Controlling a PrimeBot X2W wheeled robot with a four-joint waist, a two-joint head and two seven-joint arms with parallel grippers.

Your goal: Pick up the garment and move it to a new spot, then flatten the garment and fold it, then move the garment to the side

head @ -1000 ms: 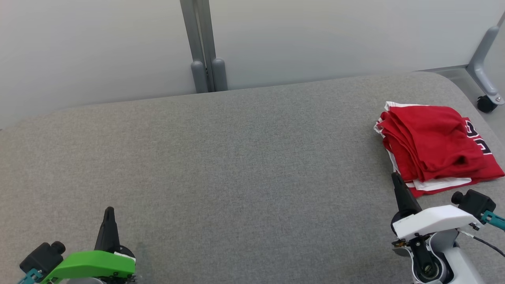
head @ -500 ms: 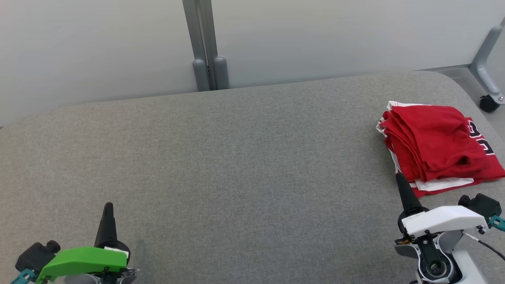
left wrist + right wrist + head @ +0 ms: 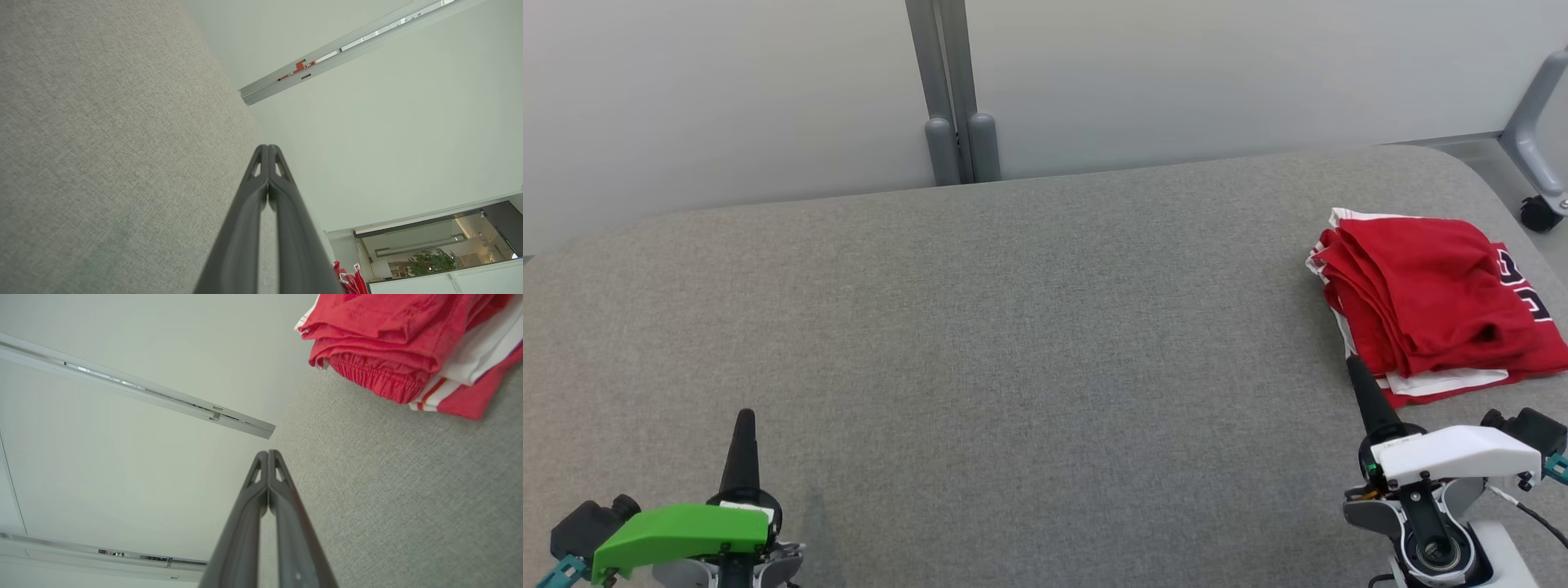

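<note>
the grey padded table (image 3: 1013, 327) spreads wide across the head view, with open surface through the left and middle of the frame. its far edge runs along the pale wall (image 3: 727, 98) and rounds off into a corner at upper right. the folded red garment (image 3: 1437, 302), white trim showing, lies at the right of the frame, near that corner and the right edge. the right gripper (image 3: 1357, 369), fingers pressed together and holding nothing, sits at lower right. its tip is just beside the garment's near edge, and the right wrist view shows it apart from the cloth. the left gripper (image 3: 745, 418), also pressed together and empty, is at lower left, well apart from the garment. past the table, a grey post (image 3: 952, 90) stands at top centre and a caster wheel (image 3: 1539, 214) at far right.
</note>
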